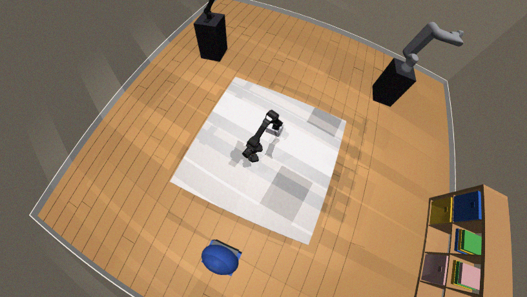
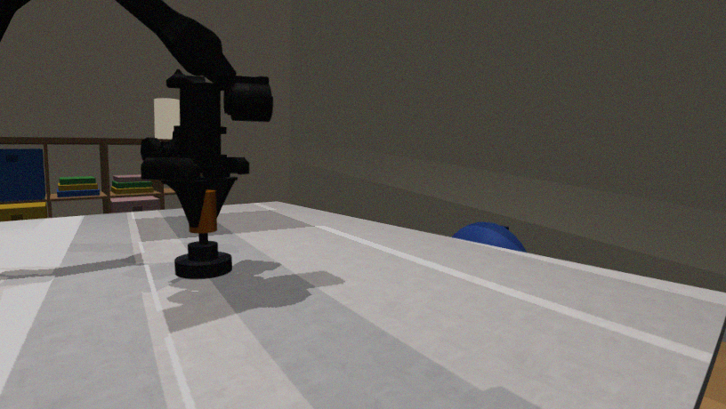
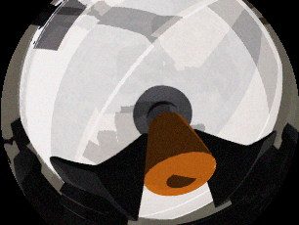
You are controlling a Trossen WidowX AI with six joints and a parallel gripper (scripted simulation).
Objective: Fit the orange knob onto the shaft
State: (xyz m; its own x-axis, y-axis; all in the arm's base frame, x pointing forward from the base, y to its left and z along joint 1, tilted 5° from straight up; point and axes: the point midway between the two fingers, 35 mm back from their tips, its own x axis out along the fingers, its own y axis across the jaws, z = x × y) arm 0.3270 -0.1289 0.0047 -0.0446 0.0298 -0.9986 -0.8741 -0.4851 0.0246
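The orange knob is between the fingers of my gripper, which is shut on it. The knob is above the round dark pedestal. In the exterior view a short length of the dark shaft shows between the knob's lower edge and the pedestal's raised collar, so the knob is not resting on the pedestal. The knob's lower edge is at the shaft's upper part. The shaft's flat side and the inside of the knob's hole at the shaft are hidden.
The pedestal stands on the pale tabletop, which has shadows and light bands across it. A blue rounded chair is beyond the table edge. A shelf and two black stands with arms are farther off.
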